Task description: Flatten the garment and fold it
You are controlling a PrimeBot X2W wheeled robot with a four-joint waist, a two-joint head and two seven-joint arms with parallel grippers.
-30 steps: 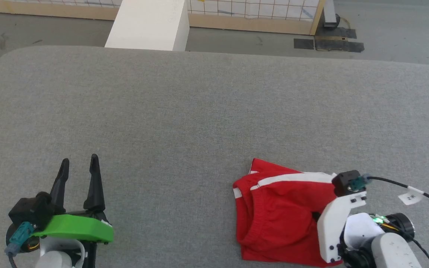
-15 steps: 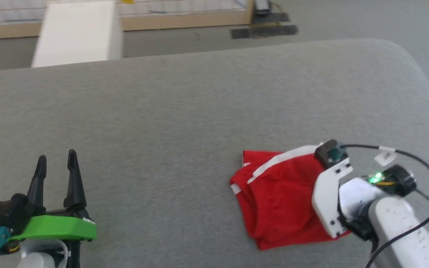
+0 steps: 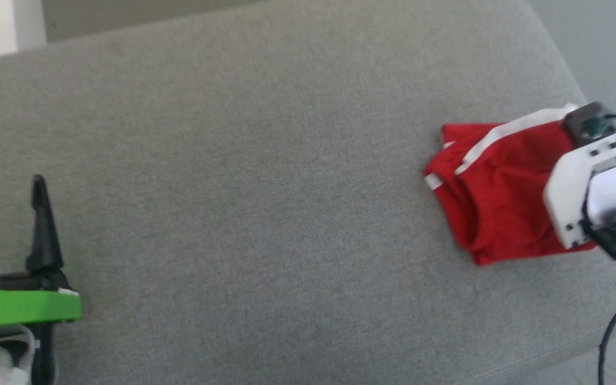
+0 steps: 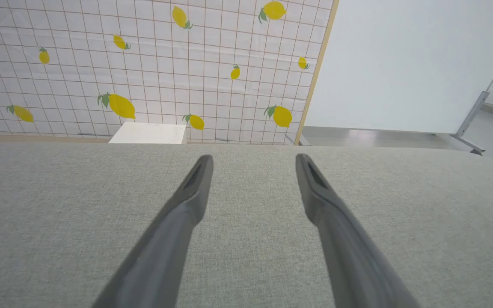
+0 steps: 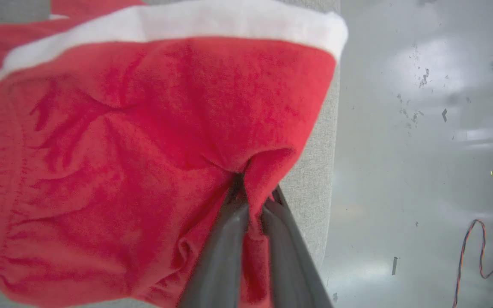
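Fingers of the right gripper point(image 5: 255, 192) pinch the crumpled red garment point(image 3: 495, 192); those of the left gripper point(image 4: 253, 157) stand spread, empty, over the grey tabletop point(image 3: 233, 187).

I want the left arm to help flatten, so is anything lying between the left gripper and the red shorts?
Nothing visible. Bare grey cushion lies between the open left gripper and the shorts. The right gripper is shut on their fabric.
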